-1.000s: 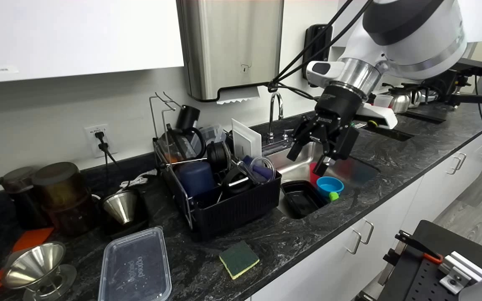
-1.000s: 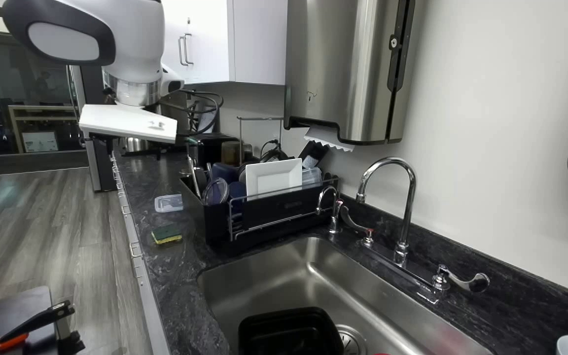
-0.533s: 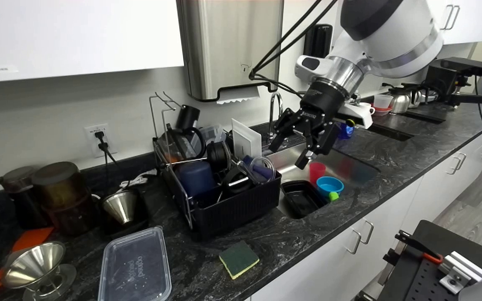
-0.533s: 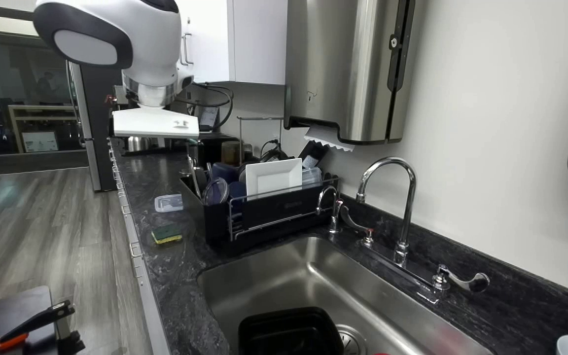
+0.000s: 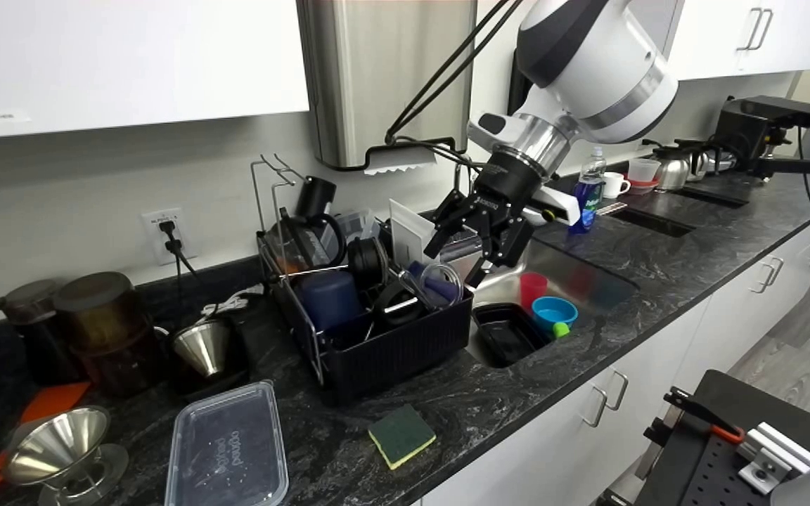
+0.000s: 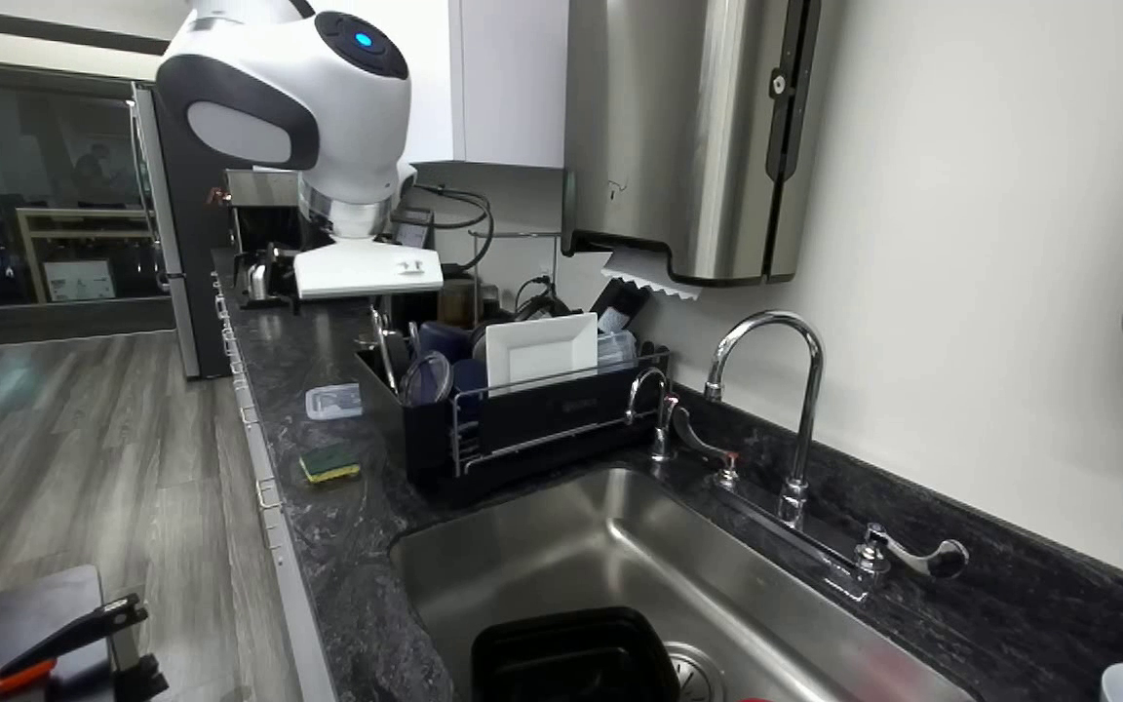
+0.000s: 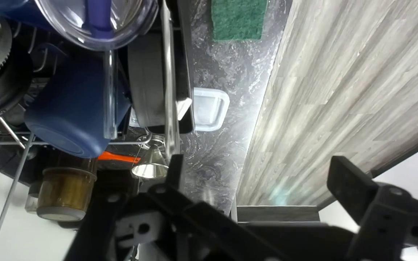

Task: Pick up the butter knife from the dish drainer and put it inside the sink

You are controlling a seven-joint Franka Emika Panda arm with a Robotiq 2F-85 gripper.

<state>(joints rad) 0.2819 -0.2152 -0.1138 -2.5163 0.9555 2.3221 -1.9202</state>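
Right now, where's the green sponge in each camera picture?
In an exterior view: sponge low, near the middle, below the dish drainer.
In an exterior view: sponge left of centre, left of the dish drainer.
Wrist view: sponge at the top edge, partly cut off, right of the dish drainer.
Shared landmark: the dish drainer.

Btm edge crops sink [image 6: 649, 575] & blk tray [image 6: 576, 657] in an exterior view.

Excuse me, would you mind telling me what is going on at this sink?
A robot arm seems set to move what is probably the knife from the drainer to the sink. Its tool hangs near the drainer, open and holding nothing, so the pickup has yet to happen. The sink holds a black tray and a red cup.
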